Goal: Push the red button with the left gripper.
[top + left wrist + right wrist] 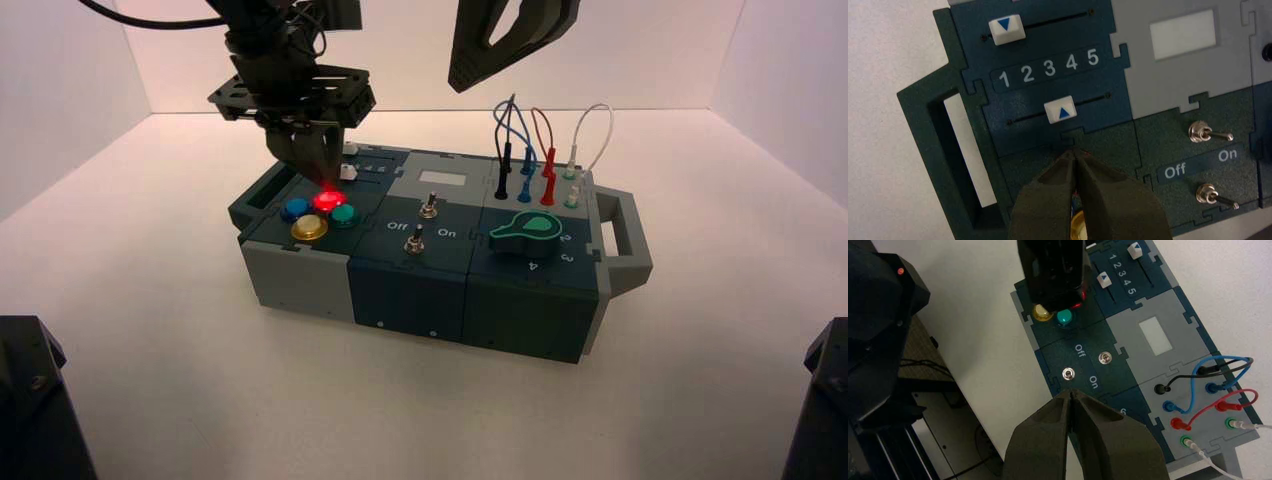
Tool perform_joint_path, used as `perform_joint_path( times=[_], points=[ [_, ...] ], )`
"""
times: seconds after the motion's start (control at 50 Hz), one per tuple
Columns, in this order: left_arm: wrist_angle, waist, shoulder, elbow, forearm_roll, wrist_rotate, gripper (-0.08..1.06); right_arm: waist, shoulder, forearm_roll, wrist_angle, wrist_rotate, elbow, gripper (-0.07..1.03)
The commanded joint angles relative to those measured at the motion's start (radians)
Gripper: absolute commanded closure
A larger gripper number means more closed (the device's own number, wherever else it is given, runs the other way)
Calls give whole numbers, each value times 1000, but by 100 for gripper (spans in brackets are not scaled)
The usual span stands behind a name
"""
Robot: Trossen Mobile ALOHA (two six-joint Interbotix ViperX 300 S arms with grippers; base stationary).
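The red button glows bright red in the button cluster at the box's left end. My left gripper is shut, and its wedge tip comes down on the button's far edge. In the left wrist view the shut fingers hide the button. In the right wrist view only a red glow shows under the left gripper. My right gripper is shut and empty, parked high over the box's middle.
Blue, yellow and green buttons crowd round the red one. Two sliders lie just beyond. Two toggle switches lean toward On. A green knob and plugged wires sit at the right.
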Motion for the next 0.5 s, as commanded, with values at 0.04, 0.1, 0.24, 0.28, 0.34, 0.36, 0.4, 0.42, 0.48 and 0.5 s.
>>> perform_joint_path(
  times=[0.04,0.1,0.24,0.28,0.34,0.36,0.4,0.42,0.48,0.5],
  points=[
    [12,-15,0,0,-2,2,101,6,-17,3,2,2,-23,98],
    [57,-15,-26,-15,0,2,101,8,-20,3,15,3,-23,98],
    [198,-15,-126,-69,5,2,101,8,-41,3,46,2,-20,98],
    [216,-15,-150,-80,5,2,101,6,-46,3,49,2,-18,98],
    [252,-15,-198,-95,5,0,101,8,-58,3,51,2,-12,98],
    [264,-15,-212,-101,3,0,101,8,-61,3,52,2,-9,98],
    [279,-15,-232,-107,3,0,101,8,-67,3,55,2,-9,98],
    [288,-15,-242,-112,3,0,101,8,-71,3,58,2,-9,98],
    [310,-15,-267,-120,3,0,101,6,-81,3,69,2,-8,98],
    [311,-15,-272,-121,3,0,101,8,-84,3,72,2,-6,98]
  ],
)
